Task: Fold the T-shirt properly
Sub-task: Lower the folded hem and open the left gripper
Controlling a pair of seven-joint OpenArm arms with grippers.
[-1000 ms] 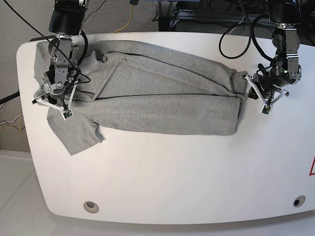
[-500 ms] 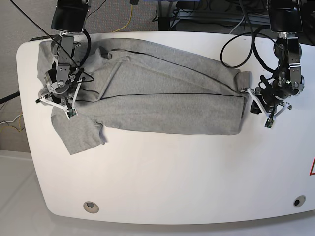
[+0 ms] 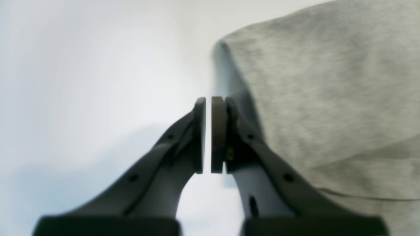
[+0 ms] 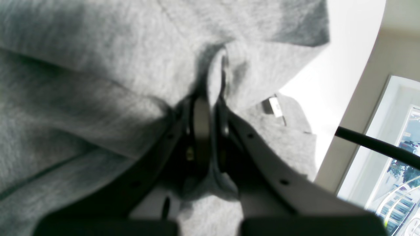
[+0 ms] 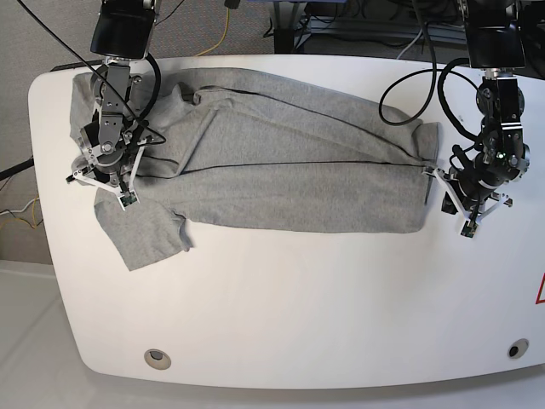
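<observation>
in the base view the t-shirt is seen spread lengthwise across the white bench, with a long crease along its middle, so a first lengthwise fold is judged done. one sleeve is left sticking out at the near left, and the cross folds into a compact shape are judged not yet made. the right gripper is set on the cloth at the left end of the shirt; the left gripper is placed just beside the right end of the shirt, over bare bench.

in the left wrist view the left gripper is shown with its pads brought nearly together, only a thin slit between them, and no cloth is seen in that slit. the grey t-shirt is found just to one side of the jaws, its edge close by the outer finger; whether it is touched cannot be told.

in the right wrist view the right gripper is seen clamped on a pinched ridge of the t-shirt, with fabric bunched between the jaws. a small white label is seen near the shirt's edge, and bare bench beyond it.
</observation>
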